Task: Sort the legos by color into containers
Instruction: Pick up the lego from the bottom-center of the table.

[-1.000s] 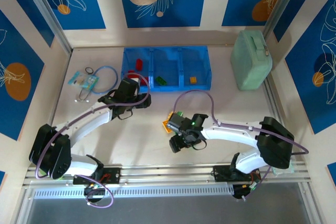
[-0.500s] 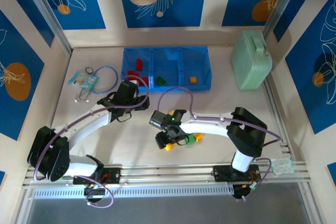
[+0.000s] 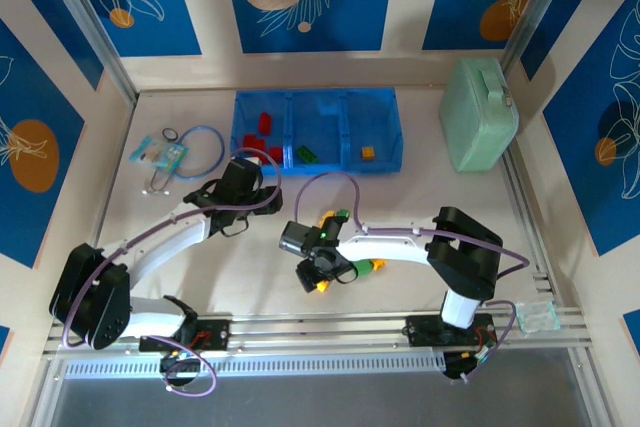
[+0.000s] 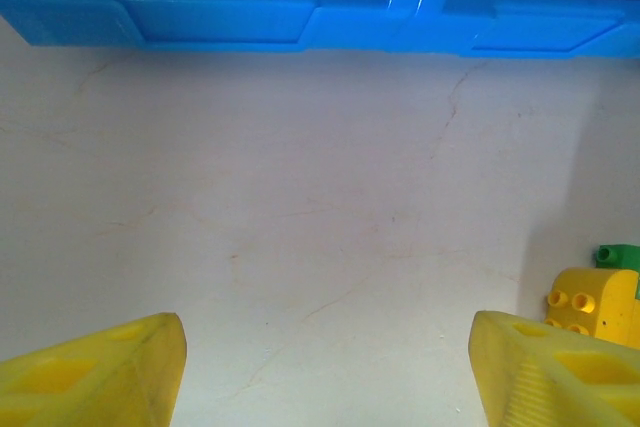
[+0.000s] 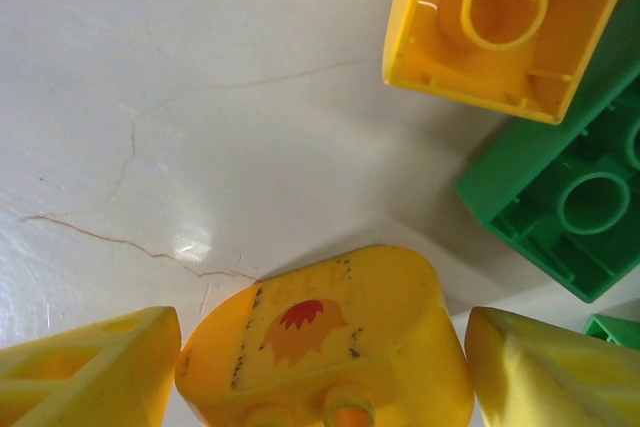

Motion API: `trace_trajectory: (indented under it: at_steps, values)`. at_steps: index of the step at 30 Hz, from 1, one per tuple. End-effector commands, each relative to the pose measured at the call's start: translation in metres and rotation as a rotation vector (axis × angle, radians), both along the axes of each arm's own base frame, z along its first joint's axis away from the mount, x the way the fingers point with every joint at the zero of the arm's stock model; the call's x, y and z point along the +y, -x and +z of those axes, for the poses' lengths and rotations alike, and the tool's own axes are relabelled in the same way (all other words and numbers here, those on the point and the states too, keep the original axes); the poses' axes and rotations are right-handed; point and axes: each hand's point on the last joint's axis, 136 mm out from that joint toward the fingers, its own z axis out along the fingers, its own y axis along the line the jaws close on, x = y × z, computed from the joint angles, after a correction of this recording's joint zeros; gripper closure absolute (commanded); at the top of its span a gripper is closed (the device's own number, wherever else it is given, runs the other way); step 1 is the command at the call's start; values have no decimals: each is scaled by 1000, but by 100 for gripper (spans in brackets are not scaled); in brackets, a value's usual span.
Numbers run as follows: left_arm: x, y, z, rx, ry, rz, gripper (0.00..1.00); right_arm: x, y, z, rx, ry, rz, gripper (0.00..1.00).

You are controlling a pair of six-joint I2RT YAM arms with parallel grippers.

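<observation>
1. Yellow rounded plastic brick with a red print lies on the white table, in the loose pile well short of the tray. The right gripper straddles it, jaws spread, nothing clamped.
2. Risk, our judgement: the brick nearly fills the gap and its flanks are curved, so uneven closing could twist it or squirt it out.
3. An upturned hollow yellow brick and a green brick sit just beside; a slip could scatter them.
4. The left gripper is spread and empty, near the translucent blue three-compartment plastic tray. It could obstruct a carry to the tray.
5. Unclear: the brick's near end is cut off. We cannot tell whether either finger touches it.
</observation>
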Motion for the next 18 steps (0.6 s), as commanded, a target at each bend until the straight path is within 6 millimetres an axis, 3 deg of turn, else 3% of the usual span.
trace_trajectory:
  at_steps: [1, 11, 18]
  values:
    - [0, 3, 1, -3, 9, 5, 26, -10, 6, -3, 7, 30, -5, 26]
    - [2, 6, 1, -3, 15, 14, 26, -8, 13, -13, 33, 36, 7, 25]
    - [2, 5, 6, -12, 18, 15, 26, -5, 11, -6, 17, 16, 7, 21]
